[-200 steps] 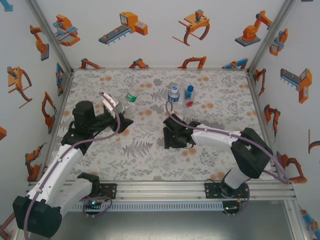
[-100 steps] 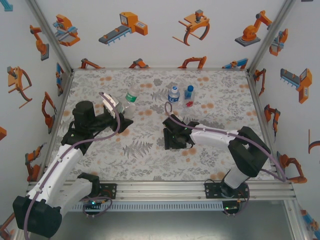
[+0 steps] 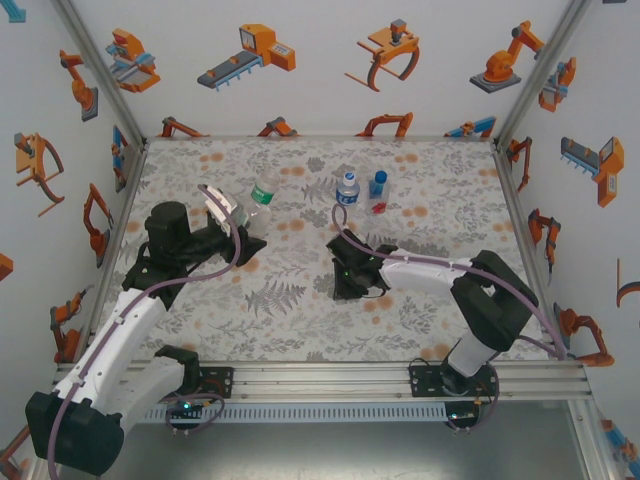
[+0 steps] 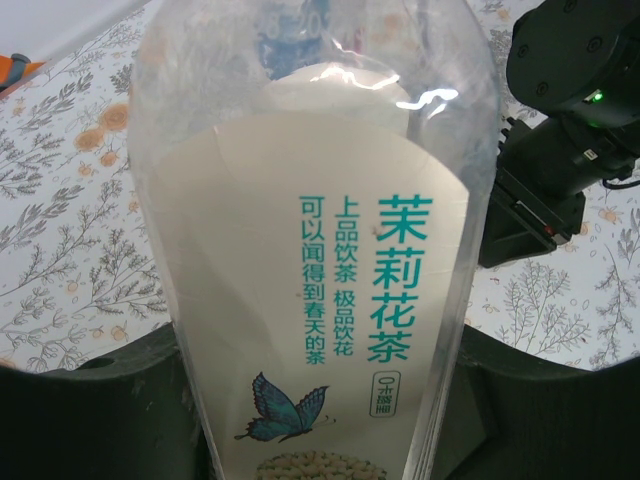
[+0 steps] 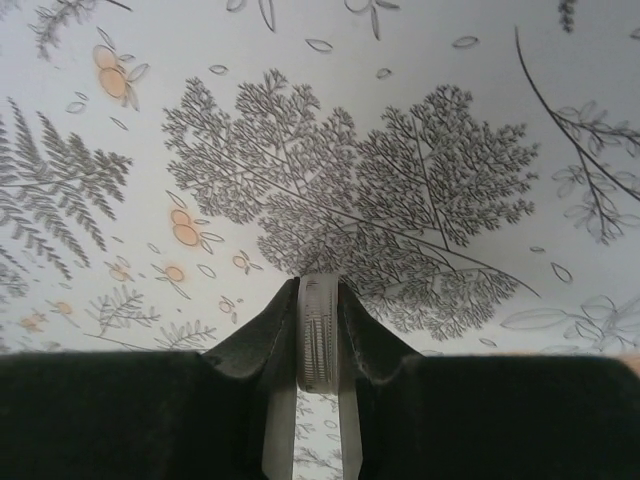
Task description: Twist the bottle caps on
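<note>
right gripper (image 5: 318, 292): over the last second its jaws have gone from about half open to only slightly open, and the arm has drawn slightly inward over the table (image 5: 420, 110). a white cap (image 5: 318, 345) is now pinched on edge between the two fingertips, centred in the jaws with its ribbed rim facing the wrist camera; whether it has left the surface cannot be told. judged from this, one cap is secured and its carry to a bottle neck comes next. left gripper (image 3: 228, 213) is clamped around the tall bottle (image 4: 320, 280), held tilted at the left of the table. the water bottle (image 3: 347, 188) and blue-tinted bottle (image 3: 379, 186) stand upright side by side at far centre, apart from both grippers.
</note>
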### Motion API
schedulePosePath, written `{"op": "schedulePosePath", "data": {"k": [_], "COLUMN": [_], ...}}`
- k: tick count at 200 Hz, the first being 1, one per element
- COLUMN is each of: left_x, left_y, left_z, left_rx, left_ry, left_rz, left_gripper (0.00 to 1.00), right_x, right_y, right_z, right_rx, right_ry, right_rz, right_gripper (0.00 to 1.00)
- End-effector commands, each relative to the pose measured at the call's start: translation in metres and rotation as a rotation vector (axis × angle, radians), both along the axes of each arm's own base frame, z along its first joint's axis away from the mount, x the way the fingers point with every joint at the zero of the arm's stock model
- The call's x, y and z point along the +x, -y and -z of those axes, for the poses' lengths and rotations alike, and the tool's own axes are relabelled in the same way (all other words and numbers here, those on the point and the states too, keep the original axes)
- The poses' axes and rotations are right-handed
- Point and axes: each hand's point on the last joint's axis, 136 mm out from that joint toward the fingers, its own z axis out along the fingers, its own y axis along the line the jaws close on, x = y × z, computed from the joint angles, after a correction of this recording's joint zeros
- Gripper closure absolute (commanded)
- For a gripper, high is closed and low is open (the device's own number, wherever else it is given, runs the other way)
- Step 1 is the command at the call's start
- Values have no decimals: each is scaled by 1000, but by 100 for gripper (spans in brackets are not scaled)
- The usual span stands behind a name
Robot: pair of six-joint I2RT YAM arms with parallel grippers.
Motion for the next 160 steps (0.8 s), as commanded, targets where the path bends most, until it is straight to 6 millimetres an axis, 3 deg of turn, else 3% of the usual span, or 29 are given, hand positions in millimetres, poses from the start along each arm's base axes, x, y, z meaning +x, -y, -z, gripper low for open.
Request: {"op": "schedulePosePath", "data": {"k": [1, 22, 42, 69, 103, 160], "left_x": [-1, -1, 0, 0, 1, 1], "left_y": [2, 1, 2, 2, 1, 1], "left_z": [-9, -8, -7, -7, -6, -6], "left_rx": [1, 1, 2, 2, 4, 8], "left_ry": [33, 30, 27, 24, 22, 19], "left_rz": [23, 22, 22, 22, 17, 16], "left_gripper": [100, 100, 100, 100, 100, 100], "right_x": [3, 7, 6, -2, -8, 10], "right_y": [-16, -22, -8, 33, 67, 56], "right_z": [-12, -18, -8, 9, 6, -1], "right_rx": [173, 332, 390, 291, 105, 0], "right_ry": [4, -3, -47, -81, -47, -36], "right_rz": [14, 38, 109, 206, 215, 153], "right_gripper": [80, 80, 75, 65, 55, 47]}}
